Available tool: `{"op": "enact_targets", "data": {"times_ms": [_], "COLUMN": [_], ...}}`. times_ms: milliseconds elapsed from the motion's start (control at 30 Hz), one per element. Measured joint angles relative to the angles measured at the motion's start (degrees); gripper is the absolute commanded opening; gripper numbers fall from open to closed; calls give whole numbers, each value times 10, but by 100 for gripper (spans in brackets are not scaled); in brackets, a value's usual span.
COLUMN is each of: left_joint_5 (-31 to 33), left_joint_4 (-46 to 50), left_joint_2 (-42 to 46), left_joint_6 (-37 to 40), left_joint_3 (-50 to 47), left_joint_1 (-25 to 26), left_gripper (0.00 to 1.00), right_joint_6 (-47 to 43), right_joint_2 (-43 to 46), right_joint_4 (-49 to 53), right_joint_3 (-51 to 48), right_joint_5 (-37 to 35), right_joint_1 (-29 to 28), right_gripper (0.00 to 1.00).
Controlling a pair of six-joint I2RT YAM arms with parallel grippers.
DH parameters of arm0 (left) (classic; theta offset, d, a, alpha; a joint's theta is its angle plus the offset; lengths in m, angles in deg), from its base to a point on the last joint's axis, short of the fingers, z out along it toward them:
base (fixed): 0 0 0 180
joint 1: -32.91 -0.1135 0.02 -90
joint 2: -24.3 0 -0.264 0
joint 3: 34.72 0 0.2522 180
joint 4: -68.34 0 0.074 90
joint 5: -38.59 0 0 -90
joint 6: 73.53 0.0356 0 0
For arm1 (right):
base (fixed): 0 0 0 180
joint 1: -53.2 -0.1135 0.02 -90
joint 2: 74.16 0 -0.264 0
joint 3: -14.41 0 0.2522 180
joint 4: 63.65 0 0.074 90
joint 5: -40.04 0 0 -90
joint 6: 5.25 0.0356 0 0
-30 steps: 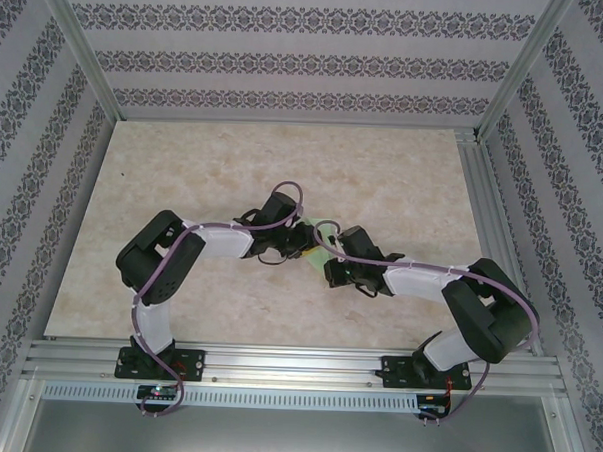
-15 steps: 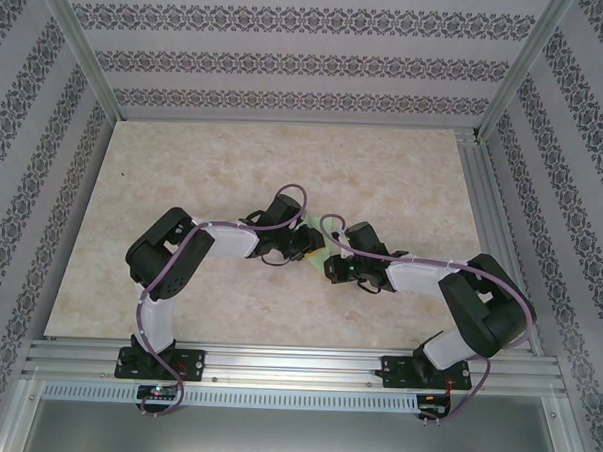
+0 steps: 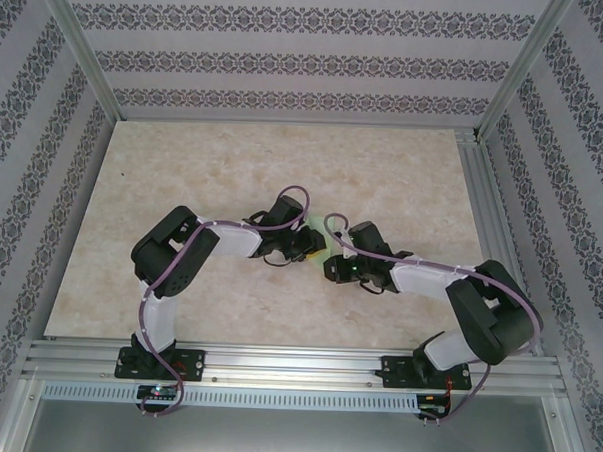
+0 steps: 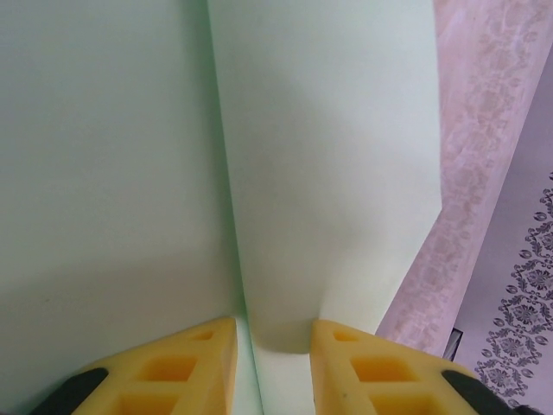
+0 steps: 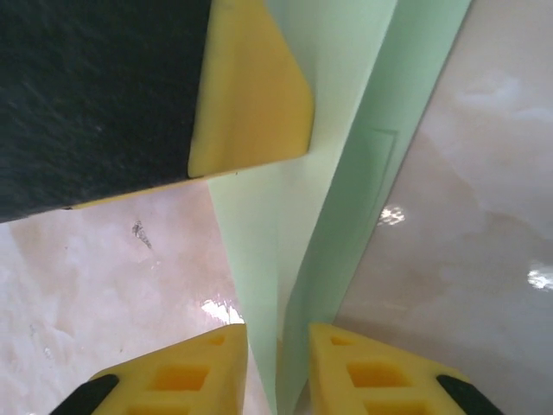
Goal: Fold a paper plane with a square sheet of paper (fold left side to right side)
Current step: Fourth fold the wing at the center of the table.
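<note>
Mint-green paper [image 3: 317,250], already creased into a narrow layered wedge, lies mid-table; left gripper [image 4: 272,333] at its ten o'clock and right gripper [image 5: 278,337] at four straddle folds, jaws apart, clamping nothing; finishing folds seemingly remain.

Beige marbled table [image 3: 384,180], glossy, aluminium rails [image 3: 295,364] at near edge
</note>
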Motion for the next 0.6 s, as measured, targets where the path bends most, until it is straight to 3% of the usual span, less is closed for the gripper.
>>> {"op": "enact_targets", "data": {"times_ms": [100,300,600], "left_joint_5": [0,1,2], "left_joint_4": [2,5,6], "left_joint_2": [0,0,0], "left_joint_6": [0,0,0], "left_joint_3": [2,2,3], "left_joint_1": [0,1,1], "left_gripper": [30,30,30], "right_joint_6": [3,26,78], "right_joint_2": [33,59,-61], "right_joint_4": [9,0,-31], "right_joint_3": [-1,1,79], "right_joint_5": [24,96,184], "right_joint_1": [27,94,140], "right_gripper": [34,34,31]}}
